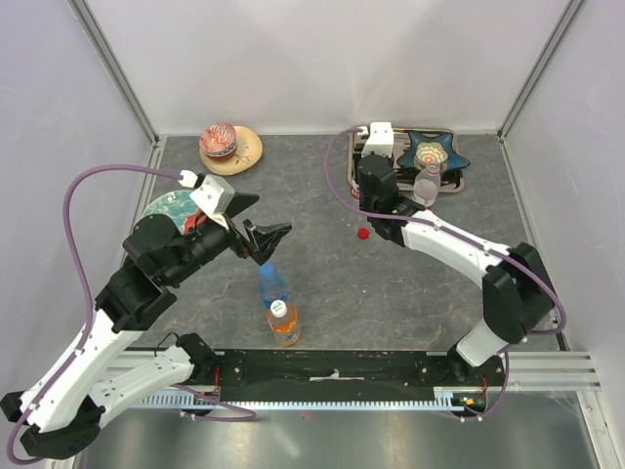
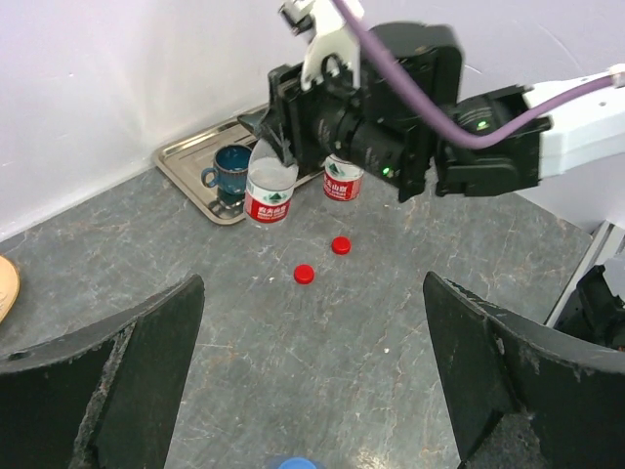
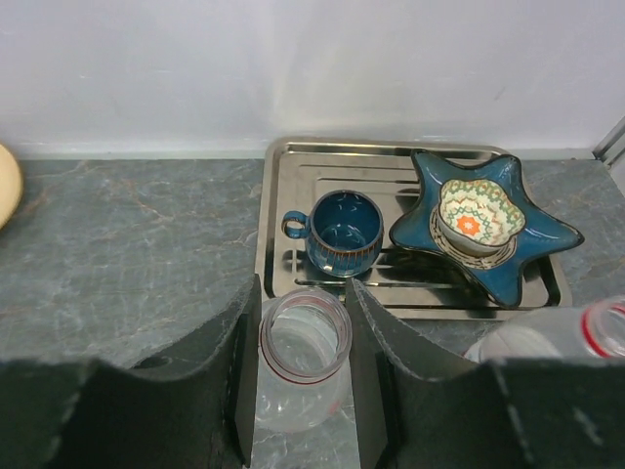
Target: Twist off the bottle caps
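Grip check: my right gripper [image 3: 302, 327] is narrowed onto a clear bottle [image 3: 303, 362], one finger on each side below its open mouth. The bottle is held up off the bench [image 1: 322, 186] toward the far right corner, just before the near rim of the tray [image 3: 278, 156] that carries the blue cup [image 3: 340, 230]. A second clear bottle [image 3: 547, 342] stands just to its right. A red cap [image 2: 304, 275] and a second red cap [image 2: 340, 245] lie loose on the bench, apart from both bottles. My left gripper [image 2: 312, 371] hangs wide, holding nothing, over the blue bottle [image 1: 273, 286]. The orange bottle [image 1: 284, 327] is beside it by the near edge, pale cap on.
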Available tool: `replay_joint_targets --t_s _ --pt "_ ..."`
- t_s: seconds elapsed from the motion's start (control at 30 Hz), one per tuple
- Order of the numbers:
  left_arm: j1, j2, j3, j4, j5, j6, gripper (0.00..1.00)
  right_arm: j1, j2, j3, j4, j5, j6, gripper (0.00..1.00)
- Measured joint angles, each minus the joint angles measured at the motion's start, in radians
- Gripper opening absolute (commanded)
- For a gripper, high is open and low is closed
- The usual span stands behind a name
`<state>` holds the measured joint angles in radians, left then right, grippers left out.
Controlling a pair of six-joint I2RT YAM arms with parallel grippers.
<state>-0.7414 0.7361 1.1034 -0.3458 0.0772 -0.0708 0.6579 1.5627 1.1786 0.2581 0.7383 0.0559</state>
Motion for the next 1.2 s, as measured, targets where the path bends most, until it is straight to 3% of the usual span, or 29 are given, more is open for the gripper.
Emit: replay_joint_targets --t_s 0.27,0.9,1.03,1.13,1.2 --pt "0.000 -0.023 -0.032 0.002 0.002 -0.001 1.00 -0.010 0.148 -0.005 0.076 0.045 -0.006 0.00" --pt "0.000 0.019 -0.049 0.003 0.003 -0.009 1.00 -0.084 0.267 0.044 0.025 0.054 0.064 0.00" --pt "0.000 0.021 -0.049 0.003 0.003 -0.009 1.00 -0.087 0.271 0.071 -0.022 0.053 0.090 0.25" --pt "0.000 0.021 -0.049 0.003 0.003 -0.009 1.00 -0.087 0.271 0.083 -0.053 0.052 0.101 0.39" --pt "0.000 0.021 -0.049 0.003 0.003 -0.010 1.00 -0.087 0.271 0.087 -0.065 0.052 0.106 0.43"
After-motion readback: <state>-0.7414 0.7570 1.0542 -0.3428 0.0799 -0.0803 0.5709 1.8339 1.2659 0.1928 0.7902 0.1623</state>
